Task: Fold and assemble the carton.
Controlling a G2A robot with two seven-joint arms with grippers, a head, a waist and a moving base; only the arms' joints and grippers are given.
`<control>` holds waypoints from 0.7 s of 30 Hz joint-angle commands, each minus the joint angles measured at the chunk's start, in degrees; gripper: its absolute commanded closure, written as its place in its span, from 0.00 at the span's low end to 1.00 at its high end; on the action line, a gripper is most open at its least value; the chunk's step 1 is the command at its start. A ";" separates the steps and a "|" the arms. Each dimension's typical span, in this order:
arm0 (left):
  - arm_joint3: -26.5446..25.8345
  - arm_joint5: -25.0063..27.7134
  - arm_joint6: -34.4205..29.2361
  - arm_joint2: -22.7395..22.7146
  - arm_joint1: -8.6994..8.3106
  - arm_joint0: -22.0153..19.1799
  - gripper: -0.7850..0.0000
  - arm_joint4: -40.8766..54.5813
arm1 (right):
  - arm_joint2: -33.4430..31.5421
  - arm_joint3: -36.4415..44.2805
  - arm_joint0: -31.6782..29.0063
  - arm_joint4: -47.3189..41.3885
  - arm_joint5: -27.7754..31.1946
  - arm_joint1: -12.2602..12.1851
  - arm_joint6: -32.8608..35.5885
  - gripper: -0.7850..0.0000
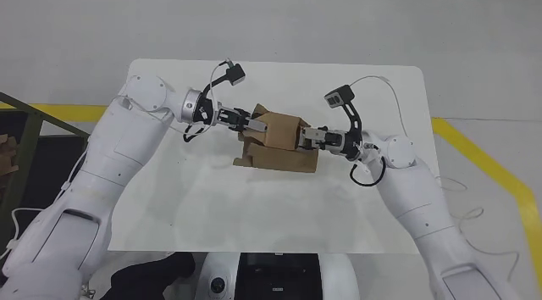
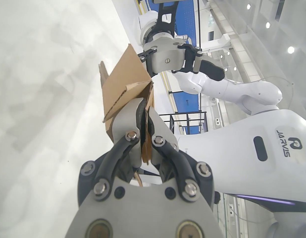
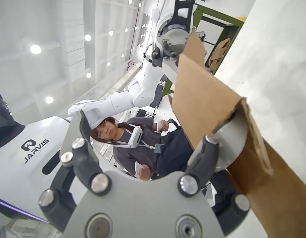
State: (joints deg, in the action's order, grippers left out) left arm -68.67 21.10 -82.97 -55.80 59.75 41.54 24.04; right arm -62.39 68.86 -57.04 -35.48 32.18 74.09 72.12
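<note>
Pinching a flap of the carton (image 1: 278, 141) with left gripper (image 2: 143, 115); right gripper (image 3: 155, 121) spread wide, one finger on a panel. Could tear the pinched flap if pulled apart.

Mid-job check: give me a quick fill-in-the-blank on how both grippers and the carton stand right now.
1. The left gripper has its fingers ___ on a flap of the carton.
2. The right gripper has its fingers ___, one of them lying against the cardboard.
3. The table under the carton is ___ in colour.

Missing words: shut; open; white.
</note>
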 commanded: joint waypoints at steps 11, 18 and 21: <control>0.19 -0.21 0.53 0.57 0.14 -0.34 1.00 -0.98 | 0.01 1.39 -0.30 1.17 0.81 -2.05 -0.82 0.00; -0.03 -0.33 0.00 0.80 0.24 -0.64 1.00 -0.51 | 2.49 -0.24 1.38 2.10 1.59 -2.26 -1.61 0.55; 0.05 -0.29 0.02 0.86 0.26 -0.71 1.00 -0.50 | 3.09 -1.11 2.01 1.78 1.87 -2.38 -1.88 0.62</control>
State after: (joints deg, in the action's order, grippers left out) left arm -68.65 20.80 -82.97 -54.95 60.00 40.85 23.53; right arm -59.41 68.01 -55.19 -33.62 33.99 71.75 70.30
